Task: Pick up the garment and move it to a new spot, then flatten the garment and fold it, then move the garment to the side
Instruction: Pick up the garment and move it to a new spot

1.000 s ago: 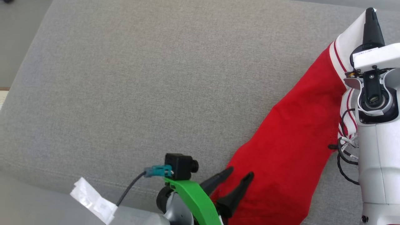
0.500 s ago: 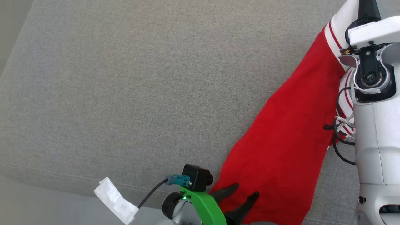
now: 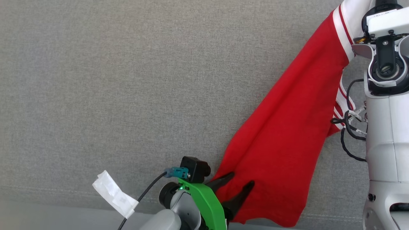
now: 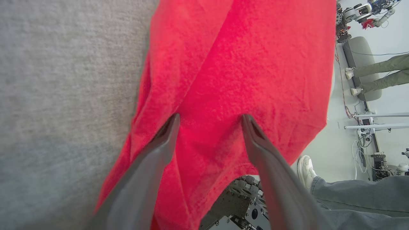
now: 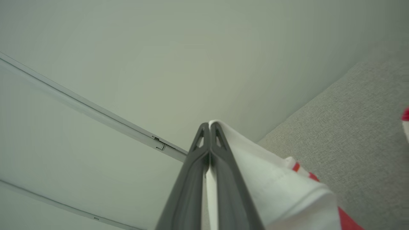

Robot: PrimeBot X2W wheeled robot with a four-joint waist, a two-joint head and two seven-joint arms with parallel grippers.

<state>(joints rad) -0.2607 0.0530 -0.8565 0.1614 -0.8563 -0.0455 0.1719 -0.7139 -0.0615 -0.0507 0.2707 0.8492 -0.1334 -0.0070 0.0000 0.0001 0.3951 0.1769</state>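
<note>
Red garment (image 3: 287, 134) — lifted, seemingly draped

A person's white shoe (image 4: 306, 171) stands near the grey cushion (image 3: 127, 80)

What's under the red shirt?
The gray cushion is below the shirt. In the left wrist view, the robot's base and a person's shoe peek out past its hem. Anything right beneath the cloth is covered.

The right claw (image 5: 210, 126) pinches the garment's white hem (image 5: 271, 188) above the grey cushion (image 5: 358, 134).
</note>
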